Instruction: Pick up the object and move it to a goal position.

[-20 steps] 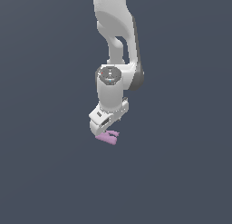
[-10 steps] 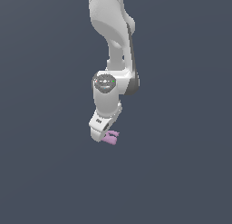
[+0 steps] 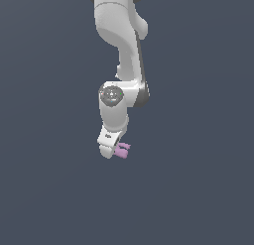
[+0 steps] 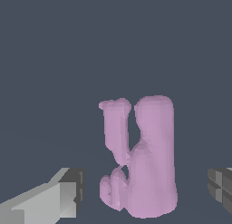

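Observation:
The object (image 3: 122, 150) is a small pink-lilac blocky piece with two short prongs, and it sits at the lower tip of the white arm in the exterior view. In the wrist view the object (image 4: 140, 164) stands between the two grey fingers, its prongs pointing away from the camera. My gripper (image 3: 113, 152) is open around it. One finger (image 4: 68, 191) and the other finger (image 4: 221, 182) each stand off from the piece with a visible gap, the gap wider on the second side.
A plain dark grey-blue surface fills both views. The white arm (image 3: 121, 50) comes down from the top of the exterior view. No other objects or goal marker show.
The hand has swung down and toward the exterior view's left, closing on the pink piece. The piece itself has stayed almost in the same spot.

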Action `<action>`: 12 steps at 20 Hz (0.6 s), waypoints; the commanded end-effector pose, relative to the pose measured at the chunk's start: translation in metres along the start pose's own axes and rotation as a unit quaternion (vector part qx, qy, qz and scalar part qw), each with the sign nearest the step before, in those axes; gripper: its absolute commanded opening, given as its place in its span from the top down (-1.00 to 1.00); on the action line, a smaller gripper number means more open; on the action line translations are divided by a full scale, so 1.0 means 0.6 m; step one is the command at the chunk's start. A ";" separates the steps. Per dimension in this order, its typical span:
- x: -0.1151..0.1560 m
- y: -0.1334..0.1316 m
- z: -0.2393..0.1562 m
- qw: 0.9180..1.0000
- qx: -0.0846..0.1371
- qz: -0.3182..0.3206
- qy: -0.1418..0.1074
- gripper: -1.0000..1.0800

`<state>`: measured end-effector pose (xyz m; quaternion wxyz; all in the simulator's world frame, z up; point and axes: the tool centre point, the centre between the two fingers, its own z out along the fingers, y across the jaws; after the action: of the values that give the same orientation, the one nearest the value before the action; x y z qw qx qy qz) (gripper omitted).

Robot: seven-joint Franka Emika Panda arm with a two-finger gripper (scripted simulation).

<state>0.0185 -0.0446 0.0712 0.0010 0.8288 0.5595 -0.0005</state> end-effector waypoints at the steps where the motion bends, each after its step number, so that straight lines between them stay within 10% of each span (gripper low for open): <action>1: -0.001 0.001 0.003 1.000 0.000 -0.012 0.001 -0.92; 12: -0.003 0.001 0.022 1.000 0.001 -0.018 0.001 -0.92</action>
<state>0.0191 -0.0465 0.0626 0.0004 0.8189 0.5740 0.0003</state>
